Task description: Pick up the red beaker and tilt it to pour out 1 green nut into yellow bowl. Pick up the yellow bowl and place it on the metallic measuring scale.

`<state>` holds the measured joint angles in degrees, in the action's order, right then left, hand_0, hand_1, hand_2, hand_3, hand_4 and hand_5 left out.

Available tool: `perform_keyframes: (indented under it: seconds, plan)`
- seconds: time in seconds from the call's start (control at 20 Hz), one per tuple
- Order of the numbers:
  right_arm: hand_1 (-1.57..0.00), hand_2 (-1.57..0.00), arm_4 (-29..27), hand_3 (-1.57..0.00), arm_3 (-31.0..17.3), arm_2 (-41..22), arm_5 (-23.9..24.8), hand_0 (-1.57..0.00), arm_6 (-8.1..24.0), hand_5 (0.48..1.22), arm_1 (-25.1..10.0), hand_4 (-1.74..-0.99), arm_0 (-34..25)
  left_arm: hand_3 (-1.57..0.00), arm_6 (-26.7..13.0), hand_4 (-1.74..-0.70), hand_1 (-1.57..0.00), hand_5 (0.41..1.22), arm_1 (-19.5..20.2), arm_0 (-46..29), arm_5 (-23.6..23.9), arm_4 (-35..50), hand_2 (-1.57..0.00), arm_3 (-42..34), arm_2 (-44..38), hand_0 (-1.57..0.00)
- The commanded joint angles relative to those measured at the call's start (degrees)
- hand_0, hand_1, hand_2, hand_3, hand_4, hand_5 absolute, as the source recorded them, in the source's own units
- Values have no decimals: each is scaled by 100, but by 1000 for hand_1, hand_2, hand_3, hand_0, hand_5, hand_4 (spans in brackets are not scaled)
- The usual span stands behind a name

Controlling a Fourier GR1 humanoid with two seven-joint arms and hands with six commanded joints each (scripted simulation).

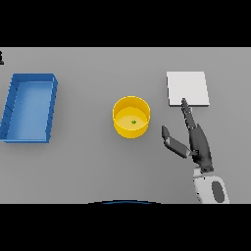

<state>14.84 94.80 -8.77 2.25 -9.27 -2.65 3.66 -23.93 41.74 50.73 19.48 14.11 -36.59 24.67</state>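
yellow bowl (131, 117): smooth, plastic-looking. blue bin (29, 108): same matt plastic look. scale (187, 88): flat pale-grey plate, dull. table (88, 162): matt grey.

On the table — 1 yellow bowl (131, 117), 1 green nut (133, 122), 1 blue tray (28, 107), 1 metallic scale (188, 88).

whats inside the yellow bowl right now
One small green nut lies on the floor of the yellow bowl, near its middle. The near wall hides a strip of the floor on the robot's side, so anything lying there would not show.
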Motion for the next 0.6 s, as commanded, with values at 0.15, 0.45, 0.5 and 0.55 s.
perform_keyframes:
  seconds: [0.15, 0.45, 0.5, 0.55]
  plan:
    - [1, 1, -54, 1, 12, 19, 18, 1, 2, 690, 44, -1195, -44, -1387, -473, -1741, -1571, 1221, 149, -935, 593, 329, -1571, -1208, 214, -1571]
    - [1, 1, -75, 1, 10, 21, -32, 1, 109, 678, 11, -1165, -126, -1407, -1030, -1661, -1571, 888, 560, -1531, 459, 882, -1571, -2321, 649, -1571]
    - [1, 1, -30, 1, 29, 4, -14, 1, 59, 675, -3, -1165, -72, -1368, -891, -1493, -1571, 827, 639, -1593, 352, 980, -1571, -2464, 691, -1571]
    - [1, 1, -19, 1, 6, 5, 34, 1, 109, 671, 43, -1163, -88, -1238, -781, -1311, -1545, 774, 788, -1682, 113, 986, -1489, -2649, 775, -1571]
